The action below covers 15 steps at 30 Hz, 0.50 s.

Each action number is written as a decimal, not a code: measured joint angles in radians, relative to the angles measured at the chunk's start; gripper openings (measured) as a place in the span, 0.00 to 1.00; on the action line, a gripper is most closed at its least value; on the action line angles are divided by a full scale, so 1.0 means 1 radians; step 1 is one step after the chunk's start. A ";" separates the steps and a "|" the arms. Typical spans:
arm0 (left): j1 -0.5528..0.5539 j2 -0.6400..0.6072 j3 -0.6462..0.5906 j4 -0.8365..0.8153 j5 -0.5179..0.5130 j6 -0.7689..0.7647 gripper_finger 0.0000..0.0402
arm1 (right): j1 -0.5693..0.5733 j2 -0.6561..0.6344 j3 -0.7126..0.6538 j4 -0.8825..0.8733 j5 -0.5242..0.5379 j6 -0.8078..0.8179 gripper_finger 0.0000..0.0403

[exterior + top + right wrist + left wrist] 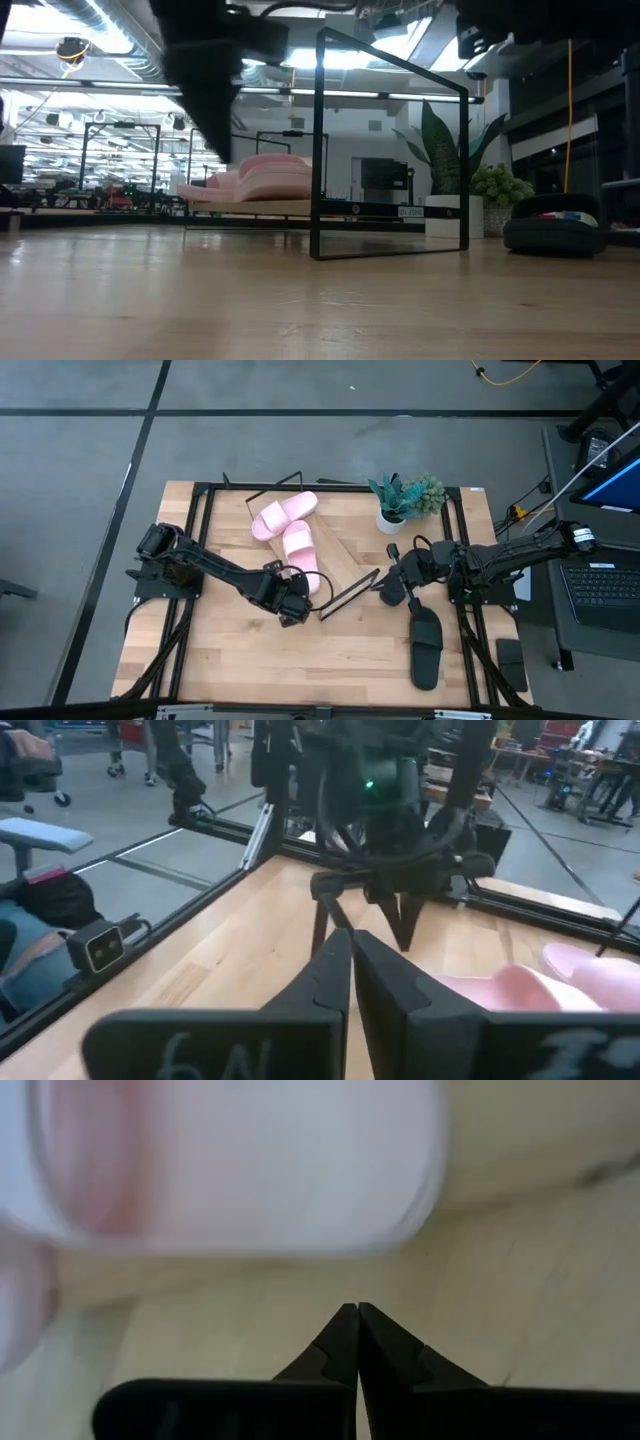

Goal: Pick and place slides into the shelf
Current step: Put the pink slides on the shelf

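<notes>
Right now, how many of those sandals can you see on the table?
3 clearly: two pink slides lying on the slanted shelf, and one black slide on the table near the right gripper. Another black one may be hidden under that arm.

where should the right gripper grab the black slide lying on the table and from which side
Probably the wide strap of the black slide, from straight above. It lies flat and sole-down on the table, lengthwise toward the front edge, so the arched strap is the raised part that fingers can close across. The right gripper, now shut, is just beyond its far end.
</notes>
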 joint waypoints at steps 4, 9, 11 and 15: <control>0.016 0.000 -0.024 0.090 0.008 0.057 0.00 | 0.012 0.000 0.000 0.000 0.000 -0.001 0.05; 0.036 0.000 -0.023 0.102 0.010 0.068 0.00 | 0.012 0.000 0.000 -0.001 0.001 -0.001 0.05; 0.042 0.000 -0.023 0.110 0.012 0.068 0.00 | 0.012 0.000 0.000 -0.001 0.002 -0.001 0.05; 0.045 0.002 -0.023 0.113 0.027 0.084 0.00 | 0.012 0.000 0.000 -0.001 0.002 -0.001 0.05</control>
